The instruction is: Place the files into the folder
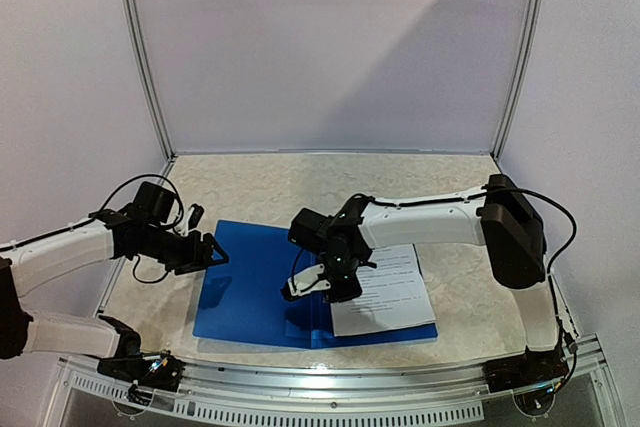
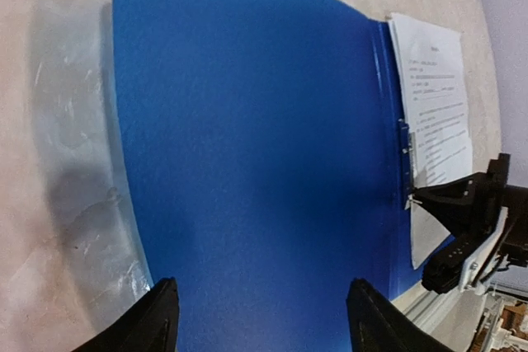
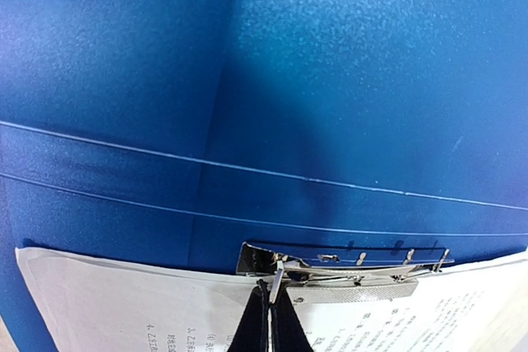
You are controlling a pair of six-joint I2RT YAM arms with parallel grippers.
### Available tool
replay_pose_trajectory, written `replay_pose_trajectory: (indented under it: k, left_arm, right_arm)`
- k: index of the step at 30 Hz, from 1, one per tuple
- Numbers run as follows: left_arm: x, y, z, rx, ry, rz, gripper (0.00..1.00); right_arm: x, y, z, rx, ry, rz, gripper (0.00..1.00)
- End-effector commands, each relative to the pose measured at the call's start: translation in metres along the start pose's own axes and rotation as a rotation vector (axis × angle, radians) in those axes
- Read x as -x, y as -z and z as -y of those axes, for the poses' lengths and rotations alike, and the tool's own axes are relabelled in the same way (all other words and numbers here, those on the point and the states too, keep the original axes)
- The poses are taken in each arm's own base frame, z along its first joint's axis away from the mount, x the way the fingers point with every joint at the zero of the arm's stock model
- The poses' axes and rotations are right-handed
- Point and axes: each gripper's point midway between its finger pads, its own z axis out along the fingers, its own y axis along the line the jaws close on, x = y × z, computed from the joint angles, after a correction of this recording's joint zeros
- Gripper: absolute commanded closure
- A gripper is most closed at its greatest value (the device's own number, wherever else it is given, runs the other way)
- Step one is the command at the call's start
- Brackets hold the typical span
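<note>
- The left end effector [image 2: 262,290] is held wide open over the left cover, at the left of the top view, with nothing gripped. If it were lowered and closed on that cover, the cover could be dragged or folded over before the sheets are secured.
- The folder [image 1: 250,287] lies open and flat on the desk [image 1: 300,177], in the lower middle of the top view. Its covers are bright blue, smooth plastic, and two thin crease lines are seen along the spine. Nothing is seen pinning it down, so it is judged that it could slide under any sideways push.
- The metal clip [image 3: 346,269] sits at the spine. The right end effector [image 3: 269,302] is closed to a thin slit, with its tips at the clip's left end. Whether part of the clip is pinched cannot be told. The fingers could slip off the small, shiny metal, and the clip could then snap back.
- The files [image 1: 395,287] rest on the right cover, right of centre in the top view, with one edge at or under the clip. They are thin and white, printed with lines of small black text, and appear slightly skewed. They could be clamped crooked or creased if nudged.
</note>
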Motion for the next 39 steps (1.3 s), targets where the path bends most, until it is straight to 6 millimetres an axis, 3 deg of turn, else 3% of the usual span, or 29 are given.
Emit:
replay_pose_trajectory:
  k: [1, 4, 6, 9, 13, 18, 21, 23, 28, 33, 39]
  left_arm:
    - [0.044, 0.028, 0.038, -0.115, -0.049, 0.165, 0.3]
    - [0.086, 0.054, 0.079, -0.211, -0.116, 0.29, 0.31]
    - [0.107, 0.058, 0.104, -0.25, -0.154, 0.312, 0.32]
    - [0.125, 0.034, 0.134, -0.274, -0.198, 0.287, 0.35]
    - [0.131, -0.017, 0.172, -0.342, -0.229, 0.223, 0.41]
    - [0.118, -0.086, 0.21, -0.443, -0.26, 0.146, 0.47]
    - [0.092, -0.13, 0.217, -0.507, -0.243, 0.068, 0.5]
    - [0.078, -0.145, 0.221, -0.57, -0.224, 0.038, 0.53]
    - [0.053, -0.159, 0.231, -0.657, -0.194, 0.01, 0.56]
    - [0.038, -0.162, 0.242, -0.717, -0.186, 0.011, 0.57]
    - [0.008, -0.189, 0.232, -0.711, -0.13, -0.056, 0.6]
  right_arm:
    - [-0.055, -0.034, -0.062, 0.211, 0.052, -0.184, 1.0]
    - [-0.059, -0.03, -0.066, 0.22, 0.076, -0.188, 1.0]
    - [-0.06, -0.027, -0.067, 0.227, 0.087, -0.187, 1.0]
    - [-0.058, -0.022, -0.067, 0.238, 0.104, -0.183, 1.0]
    - [-0.057, -0.018, -0.065, 0.235, 0.129, -0.179, 1.0]
    - [-0.05, -0.015, -0.059, 0.232, 0.123, -0.174, 1.0]
    - [-0.046, -0.015, -0.056, 0.231, 0.11, -0.174, 1.0]
    - [-0.046, -0.016, -0.054, 0.228, 0.107, -0.176, 1.0]
    - [-0.047, -0.018, -0.054, 0.23, 0.109, -0.185, 1.0]
    - [-0.048, -0.02, -0.053, 0.236, 0.11, -0.204, 1.0]
    - [-0.053, -0.024, -0.05, 0.224, 0.132, -0.272, 1.0]
